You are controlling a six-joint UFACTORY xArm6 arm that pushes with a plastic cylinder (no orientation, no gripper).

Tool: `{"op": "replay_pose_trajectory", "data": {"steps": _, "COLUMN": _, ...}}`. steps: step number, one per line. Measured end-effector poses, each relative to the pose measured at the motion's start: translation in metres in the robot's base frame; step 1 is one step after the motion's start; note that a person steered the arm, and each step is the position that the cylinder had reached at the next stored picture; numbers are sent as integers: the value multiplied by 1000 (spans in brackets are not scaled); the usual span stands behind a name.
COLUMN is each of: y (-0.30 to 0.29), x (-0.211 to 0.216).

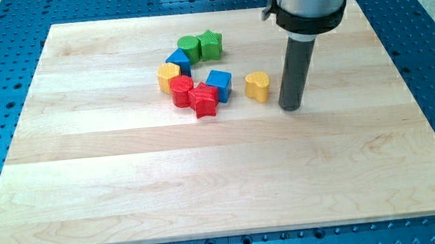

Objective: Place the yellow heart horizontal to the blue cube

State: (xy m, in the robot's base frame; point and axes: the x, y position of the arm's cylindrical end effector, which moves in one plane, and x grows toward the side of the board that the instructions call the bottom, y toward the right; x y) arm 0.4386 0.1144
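Observation:
The yellow heart (257, 86) lies on the wooden board (207, 178), right of the block cluster. The blue cube (219, 83) sits just left of it, a small gap between them, at about the same height in the view. My tip (292, 105) rests on the board just right of the yellow heart, a narrow gap apart, slightly lower in the view. The rod rises to a grey cylinder at the view's top.
The cluster left of the cube holds a red star (204, 100), a red cylinder (182, 93), a yellow block (168, 76), a blue triangular block (178, 61), a green cylinder (189, 47) and a green star (210, 44). Blue perforated table surrounds the board.

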Motion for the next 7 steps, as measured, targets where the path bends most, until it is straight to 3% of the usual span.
{"op": "replay_pose_trajectory", "data": {"steps": 1, "y": 10, "x": -29}}
{"op": "replay_pose_trajectory", "data": {"steps": 3, "y": -5, "x": -44}}
{"op": "replay_pose_trajectory", "data": {"steps": 6, "y": -33, "x": -47}}
{"op": "replay_pose_trajectory", "data": {"steps": 7, "y": -1, "x": -21}}
